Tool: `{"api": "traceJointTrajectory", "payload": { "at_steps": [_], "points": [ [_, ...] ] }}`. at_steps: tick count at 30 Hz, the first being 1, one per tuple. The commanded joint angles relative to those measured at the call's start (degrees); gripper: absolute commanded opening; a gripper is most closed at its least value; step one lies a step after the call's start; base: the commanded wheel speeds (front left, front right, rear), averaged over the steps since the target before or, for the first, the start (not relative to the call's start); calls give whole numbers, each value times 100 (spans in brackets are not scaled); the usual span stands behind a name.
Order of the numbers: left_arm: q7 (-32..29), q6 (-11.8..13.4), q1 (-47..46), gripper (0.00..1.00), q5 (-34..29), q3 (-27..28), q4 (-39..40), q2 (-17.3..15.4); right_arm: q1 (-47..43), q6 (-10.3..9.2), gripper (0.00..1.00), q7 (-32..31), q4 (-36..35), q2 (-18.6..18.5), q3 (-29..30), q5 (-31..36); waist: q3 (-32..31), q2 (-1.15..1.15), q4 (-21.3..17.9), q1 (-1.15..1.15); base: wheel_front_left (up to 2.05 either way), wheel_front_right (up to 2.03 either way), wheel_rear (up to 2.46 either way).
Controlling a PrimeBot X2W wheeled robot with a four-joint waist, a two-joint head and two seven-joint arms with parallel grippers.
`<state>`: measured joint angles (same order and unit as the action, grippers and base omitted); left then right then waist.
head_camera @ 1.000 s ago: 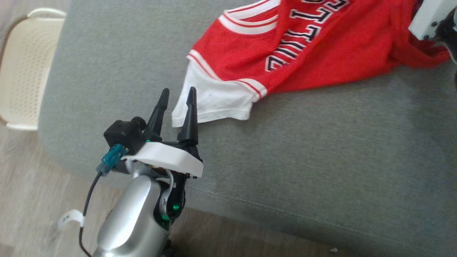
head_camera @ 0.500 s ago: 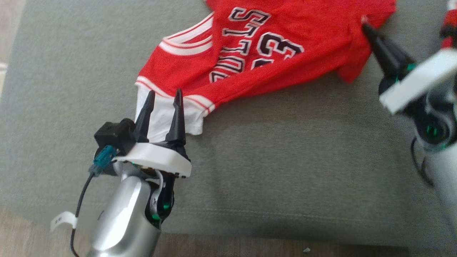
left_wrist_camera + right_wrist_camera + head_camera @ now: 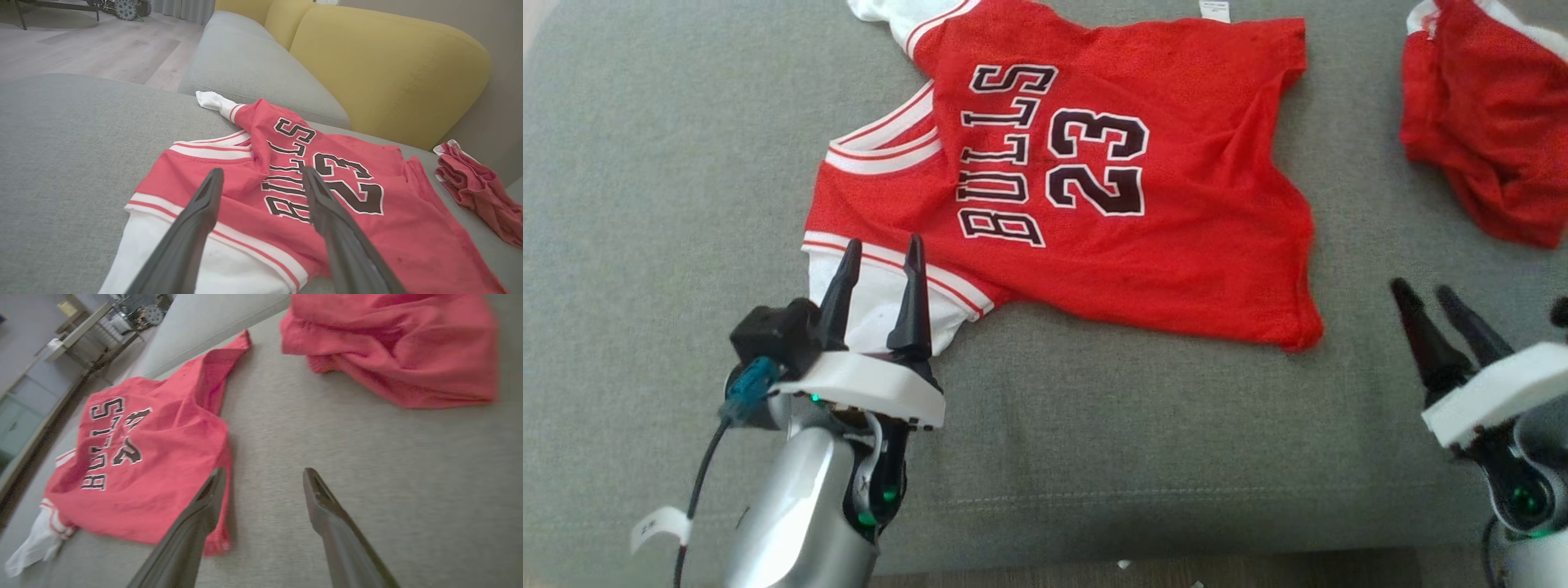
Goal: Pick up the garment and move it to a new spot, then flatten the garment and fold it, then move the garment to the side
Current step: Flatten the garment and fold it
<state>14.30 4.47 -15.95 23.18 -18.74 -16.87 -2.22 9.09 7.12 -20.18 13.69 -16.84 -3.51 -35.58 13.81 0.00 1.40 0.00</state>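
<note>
Grey fabric sofa seat: red mesh Bulls jersey laid out, creased. Fold & move aside TBD. Left gripper, right gripper spread, empty.

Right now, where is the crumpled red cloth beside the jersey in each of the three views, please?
Head view: crumpled red cloth at the upper right, apart from the jersey.
Left wrist view: the cloth at the right edge, mid-height.
Right wrist view: the cloth across the top right.
Shared landmark: the jersey's number 23.
</note>
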Motion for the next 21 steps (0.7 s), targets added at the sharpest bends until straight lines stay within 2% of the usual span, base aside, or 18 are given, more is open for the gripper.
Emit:
{"api": "traceJointTrajectory", "payload": {
  "at_steps": [1,5,8,14,21],
  "points": [
    [70,-17,-39,100,-71,224,149,-65,11,36,100,55,-240,125,68,294,-21,0,-29,0,0,0,0],
    [70,-48,0,100,-122,267,135,-65,-155,36,100,317,-614,706,452,1114,-27,0,-73,0,0,0,0],
    [70,-71,6,100,-143,288,122,-65,-322,36,100,687,-908,1010,483,1565,-42,0,-89,0,0,0,0],
    [70,-104,55,100,-158,315,118,-65,-717,36,100,1904,-1009,1208,284,2540,-101,0,-106,0,0,0,0],
    [70,-129,157,100,-176,324,131,-65,-949,36,100,3143,-429,1363,49,3114,-200,0,-95,0,0,0,0]
  ]
}}
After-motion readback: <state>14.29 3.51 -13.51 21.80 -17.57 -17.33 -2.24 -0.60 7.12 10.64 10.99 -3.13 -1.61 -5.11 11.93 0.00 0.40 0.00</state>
